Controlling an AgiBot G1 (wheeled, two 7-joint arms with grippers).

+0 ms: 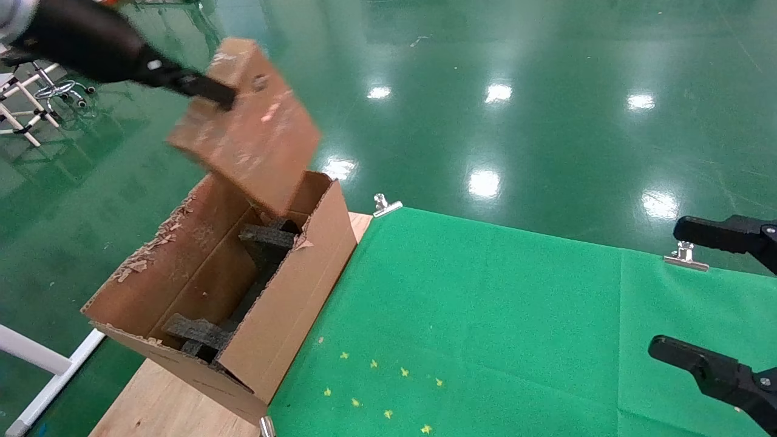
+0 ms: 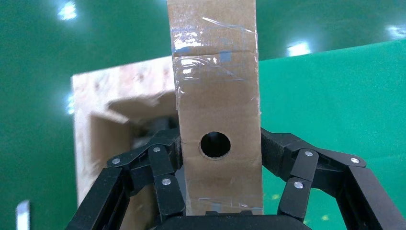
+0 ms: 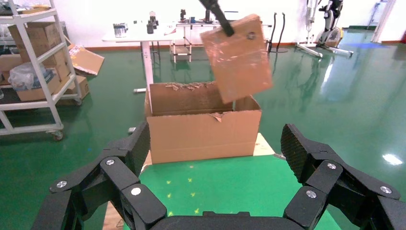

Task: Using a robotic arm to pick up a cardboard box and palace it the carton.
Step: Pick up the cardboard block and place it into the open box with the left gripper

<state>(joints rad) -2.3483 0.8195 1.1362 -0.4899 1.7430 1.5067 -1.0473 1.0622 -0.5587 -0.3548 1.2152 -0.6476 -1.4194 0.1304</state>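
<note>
- The cardboard box (image 1: 246, 130), a flat brown slab wrapped in clear tape, hangs tilted in the upper left of the head view, above the far end of the open carton (image 1: 267, 315). Its lower corner dips to about the carton's far rim; whether they touch cannot be told.
- A round hole (image 2: 215, 144) shows in the box's narrow face in the left wrist view, with shiny tape (image 2: 215, 57) wrapped across that face farther out.
- The left gripper (image 1: 209, 91) is clamped on the box at its upper edge; in the left wrist view its black linked fingers (image 2: 165, 165) press on either side of the narrow face.
- The carton lies along the left edge of the table, its top open, its flap edge (image 1: 155, 243) ragged and torn, with black foam inserts (image 1: 267, 237) inside.
- The carton rests on a bare wooden tabletop (image 1: 164, 400); a green cloth (image 1: 473, 315) covers the rest of the table, held by metal clips (image 1: 385, 205) at the far edge.
- The right gripper (image 1: 719, 300) sits at the right edge of the head view over the cloth, fingers spread wide, holding nothing.
</note>
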